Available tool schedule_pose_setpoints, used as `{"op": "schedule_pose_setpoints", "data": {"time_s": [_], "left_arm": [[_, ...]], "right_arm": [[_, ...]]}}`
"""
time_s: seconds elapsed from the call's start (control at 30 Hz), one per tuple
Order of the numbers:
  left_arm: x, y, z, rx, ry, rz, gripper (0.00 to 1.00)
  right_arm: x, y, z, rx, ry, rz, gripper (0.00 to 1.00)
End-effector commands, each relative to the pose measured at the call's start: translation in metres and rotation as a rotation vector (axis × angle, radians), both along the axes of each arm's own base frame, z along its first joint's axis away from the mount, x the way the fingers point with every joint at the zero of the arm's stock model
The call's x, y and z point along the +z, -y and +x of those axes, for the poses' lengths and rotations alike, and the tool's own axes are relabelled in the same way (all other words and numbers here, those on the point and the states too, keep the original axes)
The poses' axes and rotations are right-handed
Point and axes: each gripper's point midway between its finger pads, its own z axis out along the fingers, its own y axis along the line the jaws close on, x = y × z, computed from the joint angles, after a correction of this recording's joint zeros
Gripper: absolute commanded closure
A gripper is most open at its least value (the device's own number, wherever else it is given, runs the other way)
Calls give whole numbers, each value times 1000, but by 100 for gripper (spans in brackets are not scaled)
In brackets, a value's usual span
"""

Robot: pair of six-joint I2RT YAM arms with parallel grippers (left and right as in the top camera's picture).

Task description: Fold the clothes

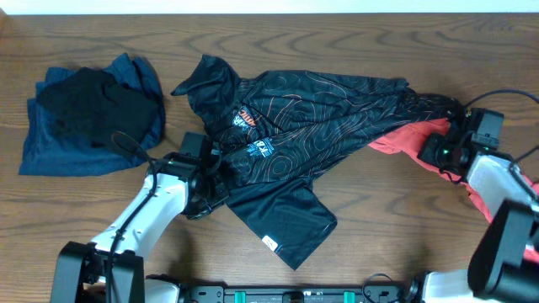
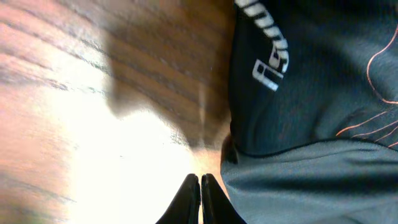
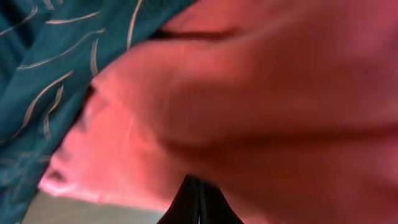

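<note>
The clothes lie on a wooden table. A large black shirt (image 1: pixel 295 109) with thin orange contour lines is spread crumpled across the middle. My left gripper (image 1: pixel 215 168) sits at its left edge. In the left wrist view that gripper (image 2: pixel 200 180) is shut with nothing between its fingers, and the shirt's grey panel (image 2: pixel 311 180) lies just right of them. My right gripper (image 1: pixel 431 151) is at the shirt's right end, over a red garment (image 1: pixel 404 139). There it (image 3: pixel 198 183) is shut, its tips against the red cloth (image 3: pixel 249 93). Whether a fold is pinched is hidden.
A pile of blue and black garments (image 1: pixel 93 114) lies at the far left of the table. The red garment runs on under my right arm toward the table's right edge. Bare wood (image 2: pixel 93 93) shows left of my left gripper.
</note>
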Motion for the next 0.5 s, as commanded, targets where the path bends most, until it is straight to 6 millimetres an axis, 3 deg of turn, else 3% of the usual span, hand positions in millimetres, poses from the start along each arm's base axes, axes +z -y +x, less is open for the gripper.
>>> {"op": "schedule_pose_setpoints", "data": {"time_s": [0.0,0.17,0.27,0.47], "left_arm": [[-1,-6,1,-14,12,28,94],[-1,-5,2,-13,15,28,94],[-1,-5,3,-13,22,26,94],[0,-4,8,-13,41,22,94]], "right_arm": [[-21,-10,8,54,2,35,99],[-39,5,32,36,70,-22,99],[-43,47,36,-127,61,-191,93],[-16,141,23,-460,63,-449,92]]}}
